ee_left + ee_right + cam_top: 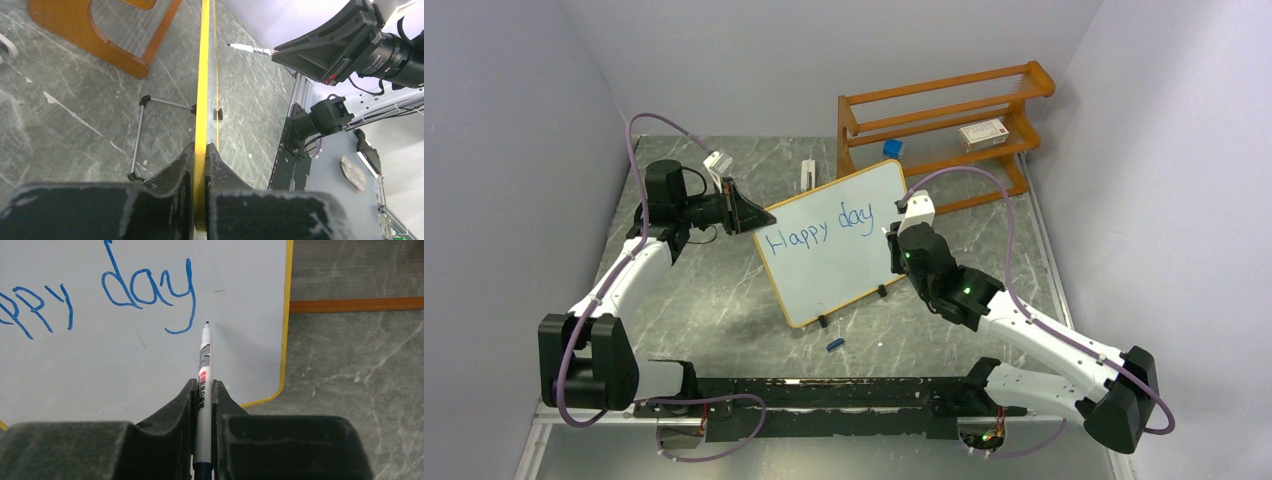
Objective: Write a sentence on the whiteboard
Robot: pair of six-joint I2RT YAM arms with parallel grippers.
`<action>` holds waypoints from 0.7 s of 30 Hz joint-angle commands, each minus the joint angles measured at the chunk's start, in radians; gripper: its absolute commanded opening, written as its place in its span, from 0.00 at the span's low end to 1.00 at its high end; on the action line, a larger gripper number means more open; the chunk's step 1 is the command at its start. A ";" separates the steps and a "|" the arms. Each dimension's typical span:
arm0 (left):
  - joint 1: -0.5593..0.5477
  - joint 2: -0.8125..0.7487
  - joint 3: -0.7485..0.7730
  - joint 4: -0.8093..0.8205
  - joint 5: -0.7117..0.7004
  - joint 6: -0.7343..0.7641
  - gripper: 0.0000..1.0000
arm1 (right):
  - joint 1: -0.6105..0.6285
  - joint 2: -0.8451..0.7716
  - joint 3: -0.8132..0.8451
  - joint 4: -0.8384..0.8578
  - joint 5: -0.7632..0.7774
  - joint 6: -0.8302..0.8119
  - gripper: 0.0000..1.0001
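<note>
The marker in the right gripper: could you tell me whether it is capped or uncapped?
Uncapped. The marker shows a bare dark tip, pointing at the whiteboard just right of the blue "day".

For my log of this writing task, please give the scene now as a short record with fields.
whiteboard: stands on the table
sentence: "Happy day" in blue, one line; blank below
left gripper: shut on the whiteboard's edge
right gripper: shut on the marker
marker tip: points at the board right of "day"; the left wrist view shows a small gap
behind: orange shelf rack
</note>
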 commanded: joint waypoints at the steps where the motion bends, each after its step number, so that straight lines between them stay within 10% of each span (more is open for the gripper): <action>1: -0.024 0.010 -0.006 -0.054 -0.018 0.049 0.05 | -0.008 0.004 -0.014 0.060 0.026 -0.001 0.00; 21: -0.024 0.011 -0.009 -0.045 -0.013 0.041 0.05 | -0.021 0.051 -0.022 0.103 0.018 -0.011 0.00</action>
